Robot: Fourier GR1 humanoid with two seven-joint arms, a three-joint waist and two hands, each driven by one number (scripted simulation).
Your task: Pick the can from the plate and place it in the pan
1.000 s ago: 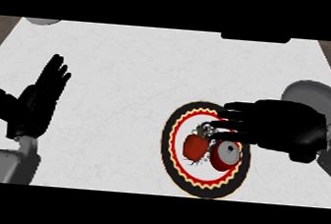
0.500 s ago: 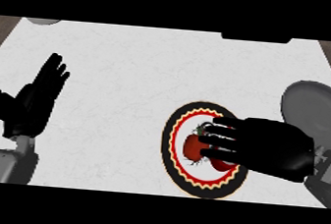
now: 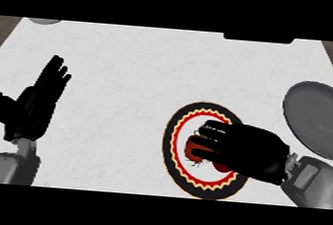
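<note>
Our right hand (image 3: 250, 153) sits over the plate (image 3: 173, 135), fingers curled down over the red tomato near the plate's centre, with the red can partly under our palm. Only a small patch of the can shows below the palm (the rest is hidden by the hand), so we cannot tell if the grasp is closing on the can, with the can not visibly off the plate.

To do this step well, we should seat the can fully between fingers and thumb before raising the wrist, and lift straight up so the plate is not dragged.

The grey pan (image 3: 319, 119) lies just beyond and to the outer side of this hand, apart from the plate. We should clear the pan's rim before lowering.

Our left hand (image 3: 31, 106) rests open, fingers up, well off to the other side.
</note>
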